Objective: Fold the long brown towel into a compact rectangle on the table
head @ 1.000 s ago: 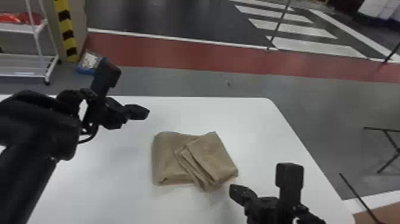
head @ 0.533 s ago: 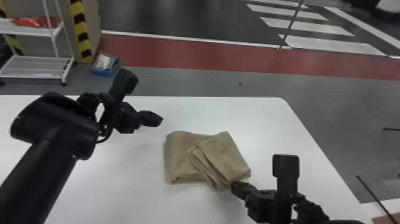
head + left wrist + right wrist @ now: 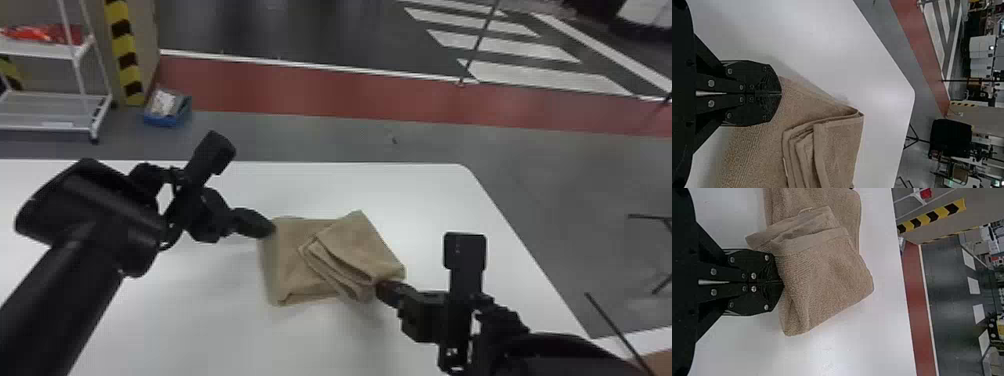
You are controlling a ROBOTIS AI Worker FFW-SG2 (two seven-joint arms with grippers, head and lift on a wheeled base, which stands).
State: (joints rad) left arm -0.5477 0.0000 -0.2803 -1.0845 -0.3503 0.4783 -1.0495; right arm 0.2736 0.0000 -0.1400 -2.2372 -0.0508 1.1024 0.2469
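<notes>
Seeing brown towel (image 3: pixel 295 265) part-folded on white table (image 3: pixel 200 325), with top flap (image 3: pixel 360 245) askew. Finding left gripper (image 3: pixel 781 93) closed, touching towel's left edge; finding right gripper (image 3: pixel 783 282) closed too, at flap's near right corner, not managing to tell if any cloth is caught. Expecting light, soft, floppy handling, not slippery or fragile. Probably wanting a deep pinch through all layers at flap's corner, otherwise risking peeling off just one. Likely squaring up flap here.
</notes>
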